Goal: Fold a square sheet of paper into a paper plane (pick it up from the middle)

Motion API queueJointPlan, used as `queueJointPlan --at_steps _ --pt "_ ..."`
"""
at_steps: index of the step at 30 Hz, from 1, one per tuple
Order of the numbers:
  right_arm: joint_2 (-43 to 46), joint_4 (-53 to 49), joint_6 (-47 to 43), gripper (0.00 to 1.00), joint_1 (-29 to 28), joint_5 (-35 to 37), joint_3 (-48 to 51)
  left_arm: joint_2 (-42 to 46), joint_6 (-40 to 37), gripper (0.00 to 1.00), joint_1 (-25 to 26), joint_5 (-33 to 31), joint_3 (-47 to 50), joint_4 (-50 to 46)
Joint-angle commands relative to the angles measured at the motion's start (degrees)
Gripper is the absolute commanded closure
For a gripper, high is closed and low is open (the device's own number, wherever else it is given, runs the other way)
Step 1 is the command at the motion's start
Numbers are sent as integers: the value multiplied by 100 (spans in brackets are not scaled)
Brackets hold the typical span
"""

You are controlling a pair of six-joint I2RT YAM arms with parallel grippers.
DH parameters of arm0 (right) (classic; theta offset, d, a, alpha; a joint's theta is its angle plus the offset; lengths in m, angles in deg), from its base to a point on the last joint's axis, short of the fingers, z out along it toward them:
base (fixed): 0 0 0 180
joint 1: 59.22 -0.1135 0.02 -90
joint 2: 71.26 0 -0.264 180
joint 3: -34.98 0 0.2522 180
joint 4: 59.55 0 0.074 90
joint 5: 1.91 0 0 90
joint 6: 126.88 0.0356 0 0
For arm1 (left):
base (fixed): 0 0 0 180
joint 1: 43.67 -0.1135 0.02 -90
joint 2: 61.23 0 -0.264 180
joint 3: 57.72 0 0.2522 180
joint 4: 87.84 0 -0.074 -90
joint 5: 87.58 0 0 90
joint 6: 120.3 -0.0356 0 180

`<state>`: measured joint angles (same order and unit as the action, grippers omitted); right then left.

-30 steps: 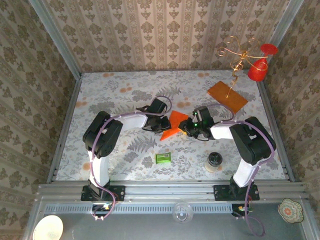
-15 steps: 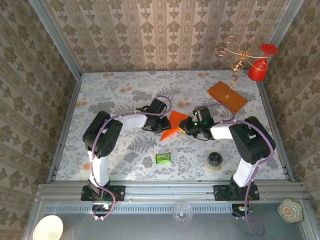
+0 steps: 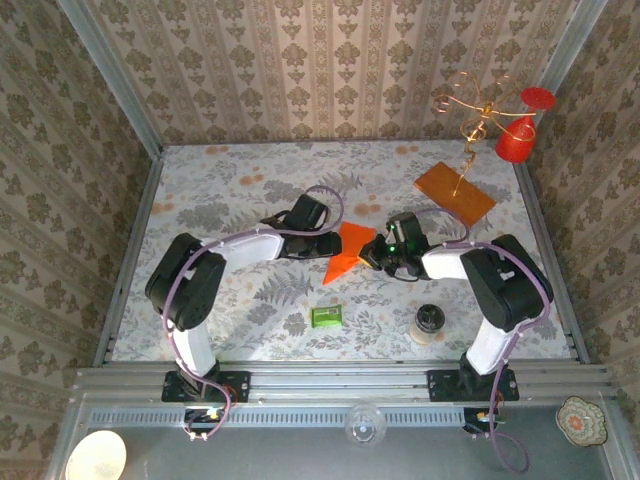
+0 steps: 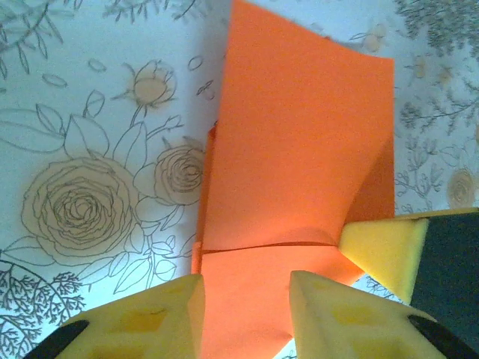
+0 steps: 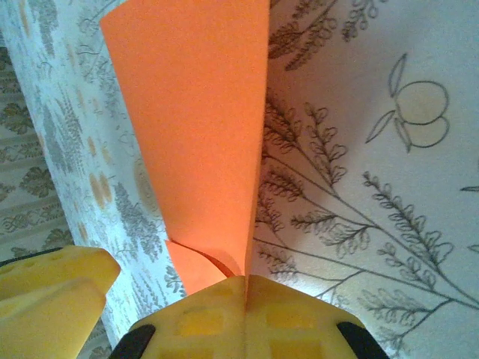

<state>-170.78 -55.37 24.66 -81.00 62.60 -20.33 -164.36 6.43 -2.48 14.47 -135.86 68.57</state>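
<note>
The folded orange sheet of paper [image 4: 299, 149] lies on the flowered cloth [image 4: 90, 112], its near end between the left gripper's [image 4: 247, 310] parted yellow fingertips, while the right gripper's yellow pad [image 4: 378, 250] touches its right corner.

Enclosure closed on three sides. Back wall [image 3: 340, 70], left wall [image 3: 60, 200] and right wall [image 3: 600, 180] are all papered alike: beige-brown damask, floral medallions set in vertical stripes. Bare aluminium posts [image 3: 110, 75] run up both far corners. The table top is covered edge to edge by a pale cloth [image 3: 230, 190] printed with grey ferns, leaves, roses and small orange blossoms; the wrist views show the line-drawn roses and round fruit close up. An aluminium rail [image 3: 340, 378] runs along the near edge, with a slotted strip [image 3: 280, 415] just below it, then a flat grey ledge [image 3: 300, 445]. Light even and soft, shadows faint.
</note>
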Motion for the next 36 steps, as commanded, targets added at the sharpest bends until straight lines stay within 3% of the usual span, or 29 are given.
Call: queueJointPlan --at_steps 1,17,36 --pt "260 -159 52 95 59 18 -133 233 -993 60 146 -364 218 194" --pt "425 -151 432 95 314 -235 -204 -38 -3029 56 1170 -1505 635 1428" --pt "487 0 675 94 497 -475 -65 -497 -3458 66 1554 -2486 960 2393"
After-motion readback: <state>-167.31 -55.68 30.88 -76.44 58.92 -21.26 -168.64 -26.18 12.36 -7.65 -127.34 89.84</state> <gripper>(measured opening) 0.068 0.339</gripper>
